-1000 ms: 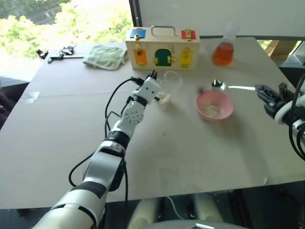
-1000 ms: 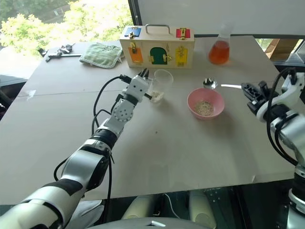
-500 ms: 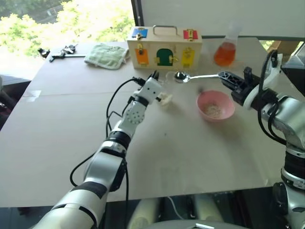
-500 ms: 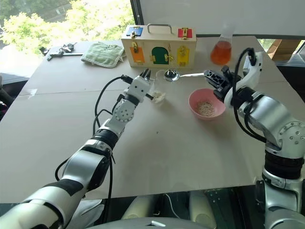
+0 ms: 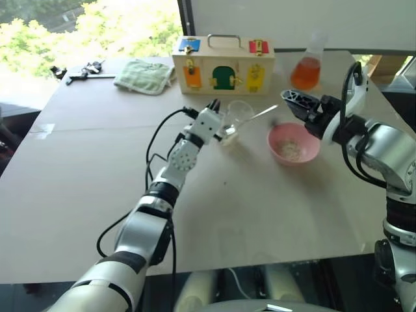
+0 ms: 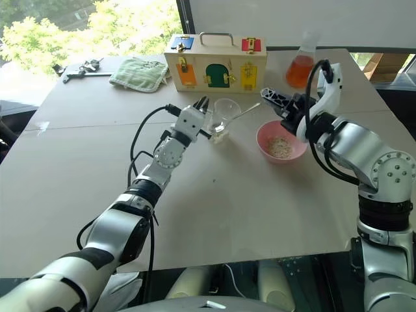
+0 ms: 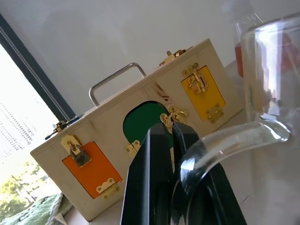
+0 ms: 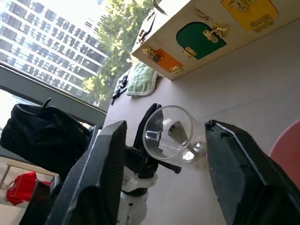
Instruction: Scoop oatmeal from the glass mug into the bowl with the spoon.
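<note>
Spoon [image 6: 242, 113] inside tilted glass mug [image 6: 224, 114]

— What carries the scene?
— A wide grey-beige table [image 5: 84, 169], its far edge against a window.

— And along that far side?
— A wooden latch box [image 5: 223, 63] with orange, green and yellow doors stands at the centre. A folded green cloth [image 5: 144, 75] lies to its left, small dark metal tools [image 5: 79, 71] further left, and a conical flask [image 5: 307, 67] of orange liquid stands to its right.

— Nearer the middle?
— A pink bowl [image 5: 293, 143] holding oatmeal [image 5: 290, 150] sits on the table, with some oatmeal in a glass mug to its left.
</note>
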Controlling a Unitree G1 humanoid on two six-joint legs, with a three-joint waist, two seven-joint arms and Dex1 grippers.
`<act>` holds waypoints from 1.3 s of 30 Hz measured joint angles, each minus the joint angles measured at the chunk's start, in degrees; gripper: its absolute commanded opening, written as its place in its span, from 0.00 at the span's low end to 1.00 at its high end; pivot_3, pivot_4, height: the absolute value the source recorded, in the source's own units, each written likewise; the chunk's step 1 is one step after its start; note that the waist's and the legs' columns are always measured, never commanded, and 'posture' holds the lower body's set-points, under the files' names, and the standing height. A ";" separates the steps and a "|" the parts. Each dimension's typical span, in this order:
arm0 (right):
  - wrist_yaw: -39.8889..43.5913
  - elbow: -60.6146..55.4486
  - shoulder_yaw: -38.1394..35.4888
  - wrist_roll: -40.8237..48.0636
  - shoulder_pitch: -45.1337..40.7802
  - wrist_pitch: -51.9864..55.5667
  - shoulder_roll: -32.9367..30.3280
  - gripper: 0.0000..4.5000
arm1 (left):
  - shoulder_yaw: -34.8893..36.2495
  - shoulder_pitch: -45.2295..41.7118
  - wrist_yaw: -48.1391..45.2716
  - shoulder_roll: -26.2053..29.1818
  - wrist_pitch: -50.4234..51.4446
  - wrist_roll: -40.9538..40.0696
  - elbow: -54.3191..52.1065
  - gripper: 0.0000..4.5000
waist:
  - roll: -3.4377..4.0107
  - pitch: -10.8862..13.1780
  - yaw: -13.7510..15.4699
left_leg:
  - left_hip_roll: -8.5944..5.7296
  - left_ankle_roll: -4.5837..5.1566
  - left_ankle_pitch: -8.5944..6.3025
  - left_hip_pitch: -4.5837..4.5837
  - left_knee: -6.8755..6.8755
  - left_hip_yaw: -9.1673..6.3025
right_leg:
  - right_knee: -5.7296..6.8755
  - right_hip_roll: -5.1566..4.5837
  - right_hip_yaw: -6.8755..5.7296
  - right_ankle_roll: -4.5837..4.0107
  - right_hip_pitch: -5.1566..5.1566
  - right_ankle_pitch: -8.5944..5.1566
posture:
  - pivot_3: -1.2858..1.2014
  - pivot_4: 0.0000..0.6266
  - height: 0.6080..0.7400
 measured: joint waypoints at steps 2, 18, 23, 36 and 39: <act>1.19 0.23 -0.33 -0.13 -0.30 -0.59 -0.08 0.99 | 0.91 0.68 -0.59 -0.15 0.84 -1.33 -0.58 0.00 | 0.00 0.00 -0.04 | 0.00 0.00 0.00 0.00 0.00 0.00 | 0.00 0.00 -0.01 0.00 0.00 0.00 | 0.52 0.24 1.00; 13.86 -4.87 -2.73 0.43 12.97 2.08 -6.51 1.00 | 12.04 18.10 -11.35 1.60 14.60 -19.29 -24.49 0.41 | 0.01 -0.02 0.04 | 0.02 0.00 0.00 0.05 0.05 -0.04 | 0.00 0.01 -0.04 0.00 0.05 0.00 | 0.52 0.24 1.00; 19.31 -6.24 -2.81 0.28 15.25 2.96 -8.82 1.00 | 12.58 19.30 -10.51 1.72 17.92 -19.54 -29.06 0.88 | 0.01 -0.02 0.15 | 0.02 0.00 0.00 0.05 0.04 -0.03 | 0.00 0.01 -0.03 0.00 0.05 0.00 | 0.52 0.24 1.00; 30.15 -11.51 -3.81 -0.53 22.02 5.52 -15.53 1.00 | 14.26 33.14 -13.33 5.93 28.49 -20.21 -46.57 1.00 | 0.01 -0.03 0.42 | 0.03 0.01 -0.01 0.12 0.05 -0.07 | -0.06 0.02 -0.07 0.01 0.16 0.01 | 0.52 0.24 1.00; 31.33 -11.51 -3.81 -1.17 23.21 5.77 -16.30 1.00 | 14.30 35.69 -13.32 5.92 30.75 -20.33 -50.72 1.00 | 0.02 -0.03 0.41 | 0.03 0.01 -0.01 0.11 0.03 -0.07 | -0.07 0.02 -0.06 0.01 0.17 0.00 | 0.52 0.24 1.00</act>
